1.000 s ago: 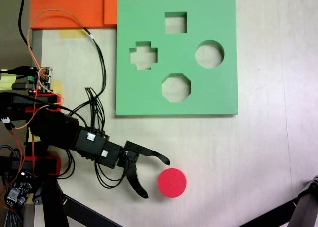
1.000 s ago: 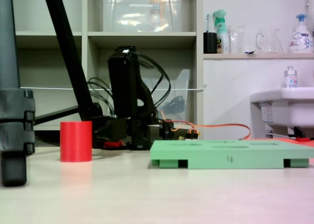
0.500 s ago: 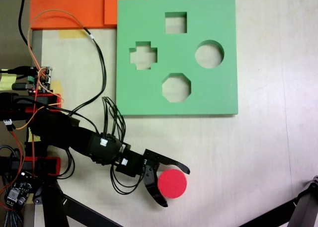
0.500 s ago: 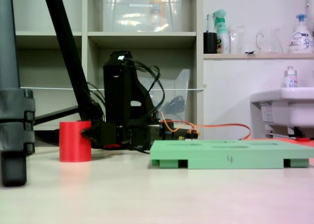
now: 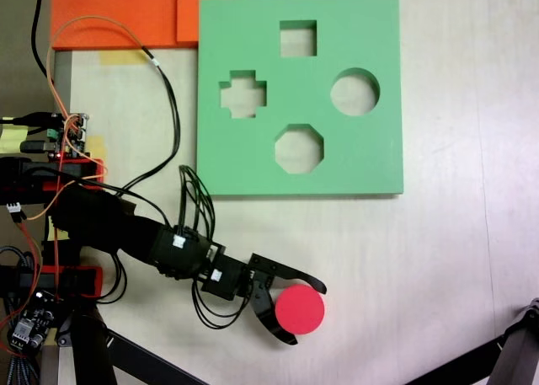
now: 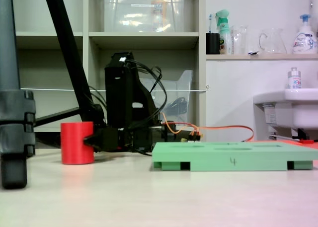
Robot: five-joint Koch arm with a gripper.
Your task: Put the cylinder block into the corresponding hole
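Bare tabletop [image 5: 354, 250] between cylinder block [image 5: 301, 309] and green board [image 5: 370, 162].

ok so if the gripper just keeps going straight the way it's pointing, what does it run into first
The cylinder block. The gripper is open, its jaws either side of the block in the top-down fixed view, so pushing on would likely bring the palm against it. Beyond it, bare table.

Arm stretched low over the table, end effector [image 5: 305, 312] jaws spread apart, curved tips down

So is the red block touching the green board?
Apart. In a fixed view from above, bare table lies between the cylinder block and the green board; the low fixed view shows a gap too.
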